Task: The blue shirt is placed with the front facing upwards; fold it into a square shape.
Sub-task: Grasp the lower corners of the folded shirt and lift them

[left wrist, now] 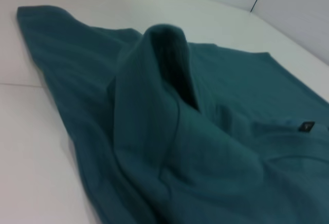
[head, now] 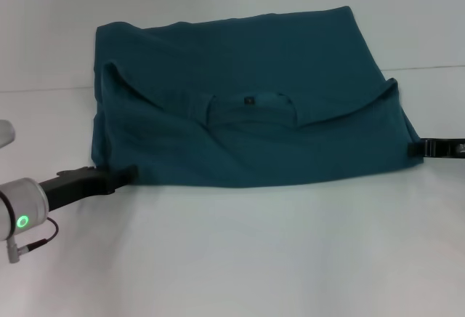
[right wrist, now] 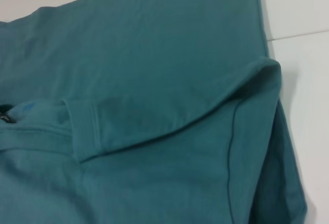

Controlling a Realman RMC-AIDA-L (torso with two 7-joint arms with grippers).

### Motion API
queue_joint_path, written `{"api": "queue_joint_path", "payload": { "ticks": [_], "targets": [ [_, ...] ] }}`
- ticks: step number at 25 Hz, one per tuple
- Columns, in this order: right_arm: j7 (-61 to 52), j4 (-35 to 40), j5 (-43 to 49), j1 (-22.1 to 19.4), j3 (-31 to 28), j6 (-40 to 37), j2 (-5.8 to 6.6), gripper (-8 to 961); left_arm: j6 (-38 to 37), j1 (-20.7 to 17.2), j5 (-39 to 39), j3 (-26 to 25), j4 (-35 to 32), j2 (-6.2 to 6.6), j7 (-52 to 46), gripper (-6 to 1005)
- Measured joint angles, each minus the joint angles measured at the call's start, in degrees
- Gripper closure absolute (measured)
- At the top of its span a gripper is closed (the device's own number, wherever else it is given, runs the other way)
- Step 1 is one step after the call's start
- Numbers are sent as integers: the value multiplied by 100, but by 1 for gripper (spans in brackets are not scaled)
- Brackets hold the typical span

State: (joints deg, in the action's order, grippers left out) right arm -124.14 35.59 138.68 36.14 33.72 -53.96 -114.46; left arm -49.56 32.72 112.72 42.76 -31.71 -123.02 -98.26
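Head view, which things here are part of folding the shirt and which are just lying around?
Part of the job:
- dark teal-blue cotton T-shirt, partly folded
- left gripper at its near left corner
- right gripper at its right edge

Just there:
- white table; nothing else lies on it

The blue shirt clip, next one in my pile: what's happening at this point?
A two-armed robot is partway through folding the blue shirt on a white table. The shirt lies partly folded, collar and small neck label showing. The left gripper sits at the shirt's near left corner and the right gripper at its right edge. Whether either set of jaws is closed on the cloth cannot be seen.
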Motion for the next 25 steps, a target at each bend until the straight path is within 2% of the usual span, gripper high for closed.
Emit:
{"api": "queue_joint_path", "payload": {
  "ticks": [5,15,25],
  "targets": [
    [3,0,0,1,23,-12,9,923,246,27,3,144,21,-58,7,340],
    [0,61,1,-1,4,-79,13,923,254,34,-37,113,-115,-48,-29,340],
    [4,62,1,-3,-16,-115,12,923,616,78,-3,173,11,-66,6,339]
  ]
}}
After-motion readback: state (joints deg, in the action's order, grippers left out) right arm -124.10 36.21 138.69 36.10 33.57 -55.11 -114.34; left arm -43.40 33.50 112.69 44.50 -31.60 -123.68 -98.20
